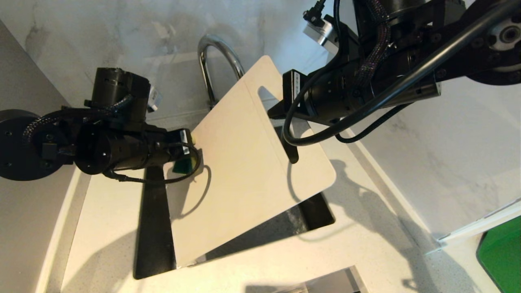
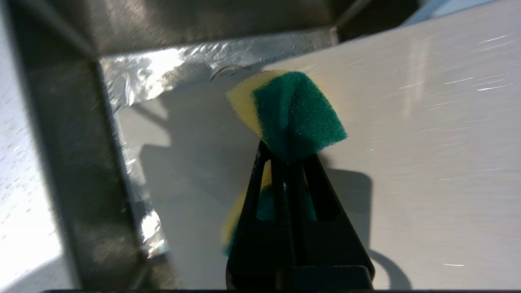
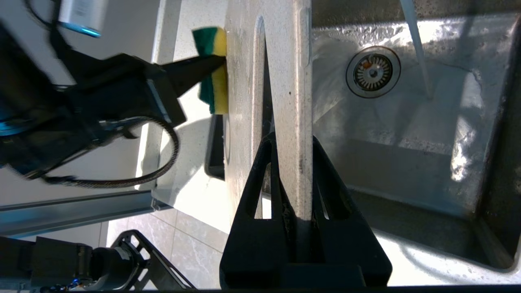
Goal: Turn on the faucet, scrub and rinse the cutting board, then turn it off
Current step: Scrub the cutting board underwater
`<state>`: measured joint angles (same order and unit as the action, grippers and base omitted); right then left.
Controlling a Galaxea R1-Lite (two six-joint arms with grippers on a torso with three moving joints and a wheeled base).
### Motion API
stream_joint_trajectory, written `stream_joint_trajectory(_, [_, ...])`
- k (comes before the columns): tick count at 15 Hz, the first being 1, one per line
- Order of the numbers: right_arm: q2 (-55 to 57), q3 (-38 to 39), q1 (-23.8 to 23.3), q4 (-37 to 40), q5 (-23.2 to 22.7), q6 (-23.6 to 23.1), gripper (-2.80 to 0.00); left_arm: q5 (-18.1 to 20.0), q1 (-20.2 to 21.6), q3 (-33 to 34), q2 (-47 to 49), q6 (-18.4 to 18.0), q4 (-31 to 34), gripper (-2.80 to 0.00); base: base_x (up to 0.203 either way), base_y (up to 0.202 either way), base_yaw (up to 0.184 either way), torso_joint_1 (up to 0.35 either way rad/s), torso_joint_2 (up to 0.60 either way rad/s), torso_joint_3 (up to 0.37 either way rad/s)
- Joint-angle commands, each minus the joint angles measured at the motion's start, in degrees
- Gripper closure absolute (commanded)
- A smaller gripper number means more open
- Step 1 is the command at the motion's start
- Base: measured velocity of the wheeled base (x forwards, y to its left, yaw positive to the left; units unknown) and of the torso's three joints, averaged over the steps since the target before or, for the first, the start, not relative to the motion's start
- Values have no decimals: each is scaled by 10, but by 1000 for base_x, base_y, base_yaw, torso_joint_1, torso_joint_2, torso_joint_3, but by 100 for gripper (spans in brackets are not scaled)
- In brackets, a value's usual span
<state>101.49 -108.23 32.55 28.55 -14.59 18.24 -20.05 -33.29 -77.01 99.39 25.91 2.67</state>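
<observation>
Right gripper (image 3: 291, 171) is clamped on the cutting board (image 1: 244, 162), tilted over the sink (image 3: 407, 122). Left gripper (image 2: 287, 156), pinching a sponge (image 2: 295, 114), sits at the board's left face, so scrubbing runs along its length.

In the head view the cutting board (image 1: 240, 162) hid most of the sink (image 1: 152, 228) and the faucet's (image 1: 211, 61) lower stem and spout tip. The right end effector (image 1: 291, 152) was largely masked by its own arm, and a green slab (image 1: 502, 256) was cut off by the frame's corner.
</observation>
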Motion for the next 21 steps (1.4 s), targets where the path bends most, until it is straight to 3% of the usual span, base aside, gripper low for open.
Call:
stream_joint_trajectory(1, [-4,-3,0,0,-2,1,0,2,21,28,1,2,0,0,0,0,0,0,0,0])
stream_joint_trajectory(6, [-10,-2,0,1,-2,1,0,21,63,118,-29,4,-33,0,0,0,0,0,0,0])
stream_joint_trajectory(10, [-10,0,0,1,-2,1,0,55,125,186,-66,-1,-72,0,0,0,0,0,0,0])
stream_joint_trajectory(14, [-9,3,0,1,-2,1,0,68,144,172,-119,-15,-68,0,0,0,0,0,0,0])
stream_joint_trajectory(17, [-7,4,0,1,-2,1,0,68,115,106,-144,-20,-14,0,0,0,0,0,0,0])
stream_joint_trajectory(19, [-4,2,0,1,-1,0,0,62,58,64,-152,-16,34,0,0,0,0,0,0,0])
stream_joint_trajectory(21, [-1,-1,0,0,-1,1,0,30,-14,33,-149,-9,61,0,0,0,0,0,0,0])
